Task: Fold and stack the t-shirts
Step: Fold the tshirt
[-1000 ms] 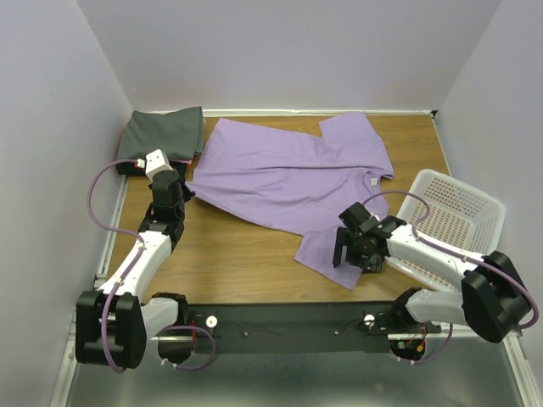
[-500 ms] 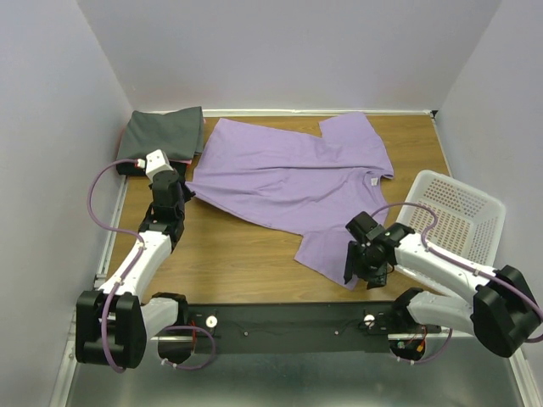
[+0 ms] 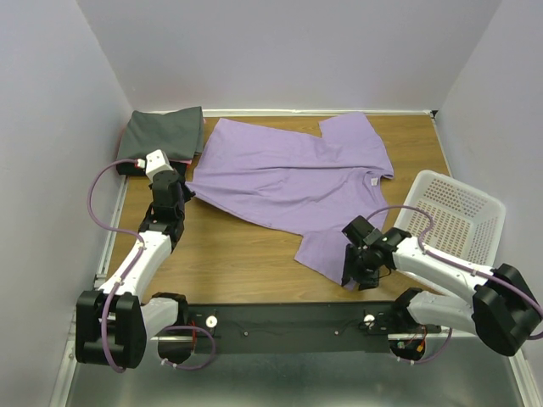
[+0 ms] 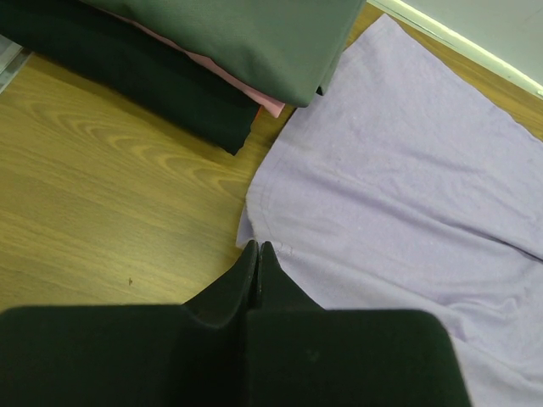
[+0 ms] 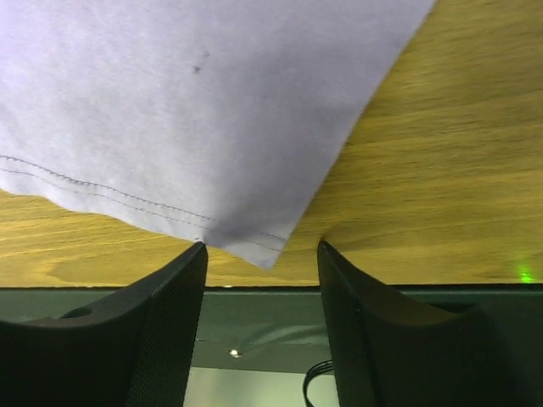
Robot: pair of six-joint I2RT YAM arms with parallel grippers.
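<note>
A lavender t-shirt (image 3: 288, 174) lies spread across the wooden table. My left gripper (image 3: 181, 194) is shut, its tips (image 4: 257, 247) held well above the table near the hemmed left corner of the lavender t-shirt (image 4: 399, 170); no cloth shows between the jaws. My right gripper (image 3: 354, 280) is open at the shirt's near corner. In the right wrist view its jaws (image 5: 261, 246) stand apart on either side of the stitched corner of the lavender cloth (image 5: 187, 102). A folded dark grey t-shirt (image 3: 165, 131) tops a stack at the back left, with a pinkish t-shirt (image 4: 267, 102) peeking out under it.
A white mesh basket (image 3: 462, 188) stands at the right, beside the right arm. A black folded cloth (image 4: 127, 68) is the bottom layer of the stack. The black rail (image 5: 254, 314) at the table's near edge lies just beyond the right fingers. Walls close in the back and sides.
My right gripper has moved down toward the table's near edge to the shirt's near corner, and its jaws have narrowed. The left arm has not moved.
</note>
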